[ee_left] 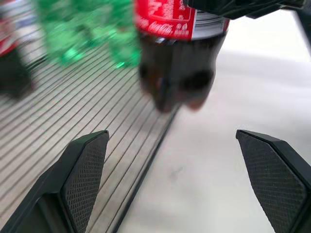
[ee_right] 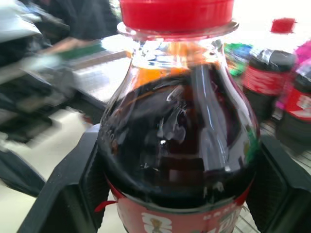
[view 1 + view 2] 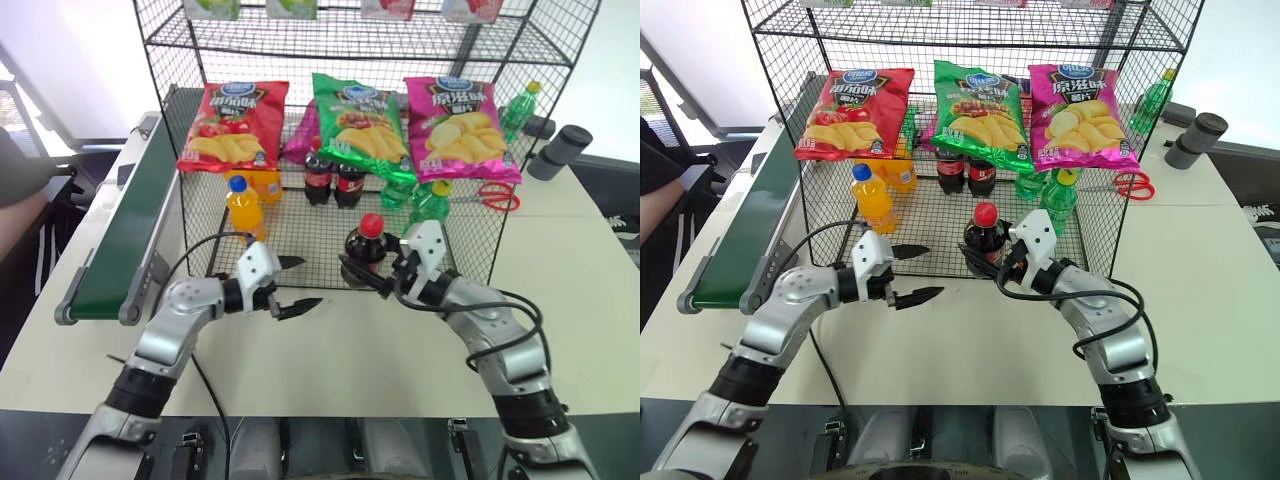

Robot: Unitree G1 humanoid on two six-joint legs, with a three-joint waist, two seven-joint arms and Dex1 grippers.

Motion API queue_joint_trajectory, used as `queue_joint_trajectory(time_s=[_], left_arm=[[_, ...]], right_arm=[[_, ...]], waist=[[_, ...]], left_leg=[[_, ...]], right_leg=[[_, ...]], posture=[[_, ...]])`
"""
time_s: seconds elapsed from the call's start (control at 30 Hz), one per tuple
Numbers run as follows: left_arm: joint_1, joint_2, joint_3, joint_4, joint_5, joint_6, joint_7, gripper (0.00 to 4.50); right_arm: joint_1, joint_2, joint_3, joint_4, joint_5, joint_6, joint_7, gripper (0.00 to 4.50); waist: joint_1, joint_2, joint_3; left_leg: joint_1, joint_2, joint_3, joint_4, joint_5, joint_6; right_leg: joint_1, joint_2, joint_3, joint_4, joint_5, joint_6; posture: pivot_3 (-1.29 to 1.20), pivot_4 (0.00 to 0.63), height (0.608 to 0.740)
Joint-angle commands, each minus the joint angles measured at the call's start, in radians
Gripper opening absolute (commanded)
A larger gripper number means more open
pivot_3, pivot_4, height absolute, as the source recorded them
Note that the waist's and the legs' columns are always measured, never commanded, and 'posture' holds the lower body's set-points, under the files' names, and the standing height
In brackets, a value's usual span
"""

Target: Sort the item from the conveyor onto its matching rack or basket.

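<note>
The conveyor (image 3: 120, 235) lies left of the black wire rack (image 3: 330, 215), along the worktop (image 3: 560, 300) edge. The left gripper (image 3: 290, 283) reaches level toward the rack's front edge, its fingers (image 1: 85, 174) spread wide and holding nothing. Just right of it, the cola bottle (image 3: 365, 245) stands upright, red cap up, long axis vertical, at the rack's front edge. The right gripper (image 3: 385, 275) points toward the left, its fingers (image 2: 73, 194) closed on the bottle's body.
</note>
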Motion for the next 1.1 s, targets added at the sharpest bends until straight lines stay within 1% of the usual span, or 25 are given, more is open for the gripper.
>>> queue_joint_trajectory(time_s=[0.03,0.17,0.23,0.33,0.47,0.63,0.8,0.83,0.87,1.0,1.1], left_arm=[[0.025,0.001,0.061,-0.058,-0.015,0.001,0.047,4.46],[0.059,-0.009,0.099,-0.106,-0.033,0.030,0.092,4.46],[0.073,-0.013,0.110,-0.129,-0.040,0.040,0.109,4.46],[0.093,-0.012,0.125,-0.154,-0.043,0.040,0.123,4.46],[0.106,-0.011,0.139,-0.180,-0.047,0.052,0.140,4.46],[0.116,-0.015,0.141,-0.193,-0.043,0.060,0.152,4.46],[0.122,-0.017,0.135,-0.190,-0.035,0.054,0.154,4.46],[0.121,-0.017,0.134,-0.190,-0.035,0.054,0.154,4.50],[0.118,-0.018,0.133,-0.191,-0.035,0.056,0.155,4.50],[0.107,-0.025,0.125,-0.192,-0.033,0.063,0.160,4.50],[0.098,-0.030,0.122,-0.194,-0.034,0.069,0.163,4.50]], right_arm=[[-0.058,0.068,-0.018,0.088,-0.056,-0.105,-0.077,3.02],[-0.166,0.156,-0.027,0.312,-0.131,-0.204,-0.179,3.02],[-0.218,0.183,-0.037,0.415,-0.156,-0.248,-0.217,3.02],[-0.280,0.220,-0.064,0.534,-0.145,-0.301,-0.235,3.02],[-0.343,0.253,-0.069,0.671,-0.164,-0.370,-0.241,3.02],[-0.394,0.283,-0.073,0.784,-0.170,-0.429,-0.225,3.02],[-0.406,0.290,-0.078,0.812,-0.159,-0.444,-0.190,3.02],[-0.405,0.290,-0.079,0.811,-0.158,-0.445,-0.185,4.05],[-0.400,0.287,-0.078,0.806,-0.163,-0.449,-0.185,4.42],[-0.362,0.257,-0.059,0.744,-0.201,-0.476,-0.184,4.47],[-0.297,0.211,-0.047,0.627,-0.216,-0.462,-0.158,4.47]], waist=[[0.000,0.000,0.000],[-0.006,0.000,0.000],[-0.006,0.000,0.000],[-0.006,0.000,0.000],[-0.007,0.000,0.000],[-0.009,0.001,0.000],[-0.010,0.001,0.000],[-0.010,0.001,0.000],[-0.010,0.001,0.000],[-0.010,0.001,0.000],[-0.005,0.001,0.000]], left_leg=[[0.000,0.000,0.000,0.000,0.000,0.000],[0.000,0.000,0.001,0.000,0.000,0.000],[0.000,0.000,0.001,0.000,0.000,0.000],[0.000,0.000,0.001,0.000,0.000,-0.001],[0.000,-0.001,0.002,-0.001,0.000,-0.001],[0.001,-0.001,0.002,-0.001,0.000,-0.001],[0.001,-0.001,0.002,-0.001,0.001,-0.001],[0.001,-0.001,0.002,-0.001,0.001,-0.001],[0.001,-0.001,0.002,-0.001,0.000,-0.001],[0.001,-0.001,0.002,-0.001,0.000,-0.001],[0.001,-0.001,0.002,-0.001,0.000,-0.001]], right_leg=[[0.000,0.000,0.000,0.000,0.000,0.000],[-0.001,0.000,0.000,0.001,0.000,0.000],[-0.001,-0.001,0.001,0.002,0.000,0.000],[-0.001,-0.004,0.001,0.002,0.000,0.000],[-0.001,-0.005,0.000,0.002,0.000,0.000],[-0.001,-0.006,0.000,0.003,0.000,0.000],[-0.001,-0.006,0.001,0.003,0.000,0.000],[-0.001,-0.006,0.000,0.003,0.000,0.000],[-0.001,-0.006,0.000,0.003,0.000,0.000],[-0.001,-0.007,0.000,0.003,0.000,0.000],[-0.001,-0.008,0.000,0.003,0.000,0.000]], posture=[[0.00,0.150,0.740],[0.00,0.150,0.740],[0.00,0.150,0.740],[0.00,0.150,0.740],[0.00,0.150,0.740],[0.00,0.150,0.740],[0.00,0.150,0.740],[0.00,0.150,0.740],[0.00,0.150,0.740],[0.00,0.150,0.740],[0.00,0.150,0.740]])
